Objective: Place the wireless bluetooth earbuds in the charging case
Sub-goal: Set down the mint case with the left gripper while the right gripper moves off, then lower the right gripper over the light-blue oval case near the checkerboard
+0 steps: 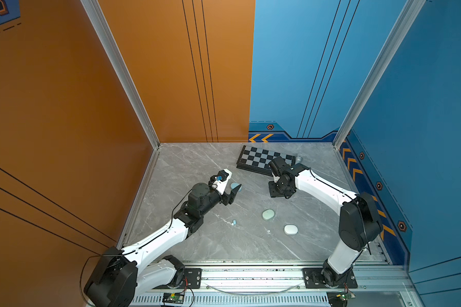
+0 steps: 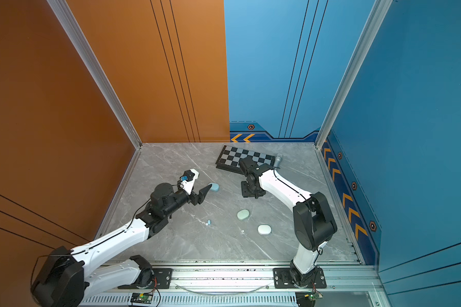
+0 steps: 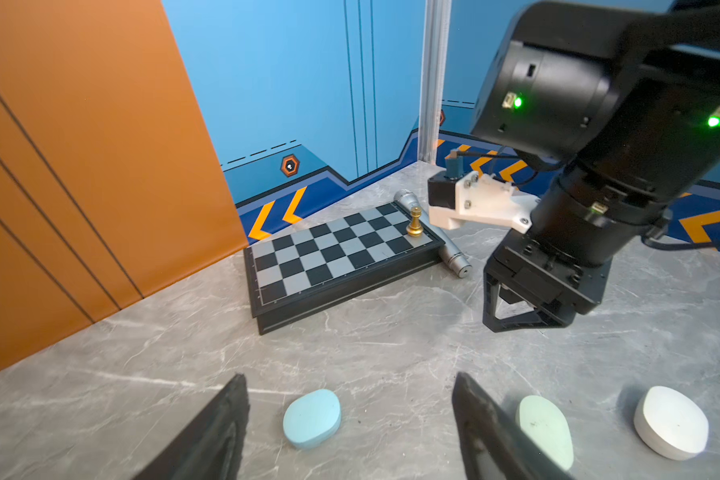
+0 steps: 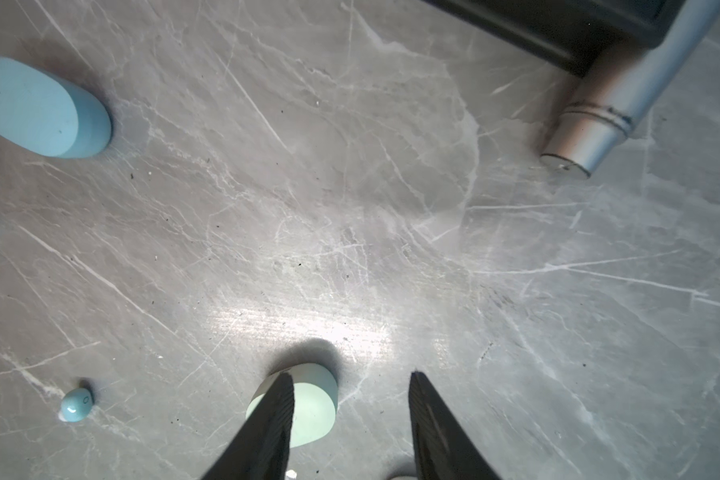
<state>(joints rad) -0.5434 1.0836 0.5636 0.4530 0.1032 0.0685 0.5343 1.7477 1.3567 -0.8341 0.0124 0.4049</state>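
Top views: high, looking down on whole table (image 1: 186, 159); wrist views low, close, both catching blue case (image 3: 312, 419)

**Left arm** (image 1: 157, 240), **right arm** (image 1: 321, 187): a matching pair.
- Long links were glossy white shells.
- Joint housings (image 1: 200, 195) were matt black, rounded drums.
- A thin black cable (image 1: 179, 201) ran along the white links.
- Camera mount (image 3: 481, 203) was a white plastic bracket with silver screws, a black block and a blue plug.
- Two green lights (image 3: 517, 102) glowed on the right arm's black housing.
- Fingers (image 4: 273, 419) were black, wedge-shaped, pointed and finely ribbed.
- Base plates (image 1: 192, 275) were black and bolted, at the near rail.
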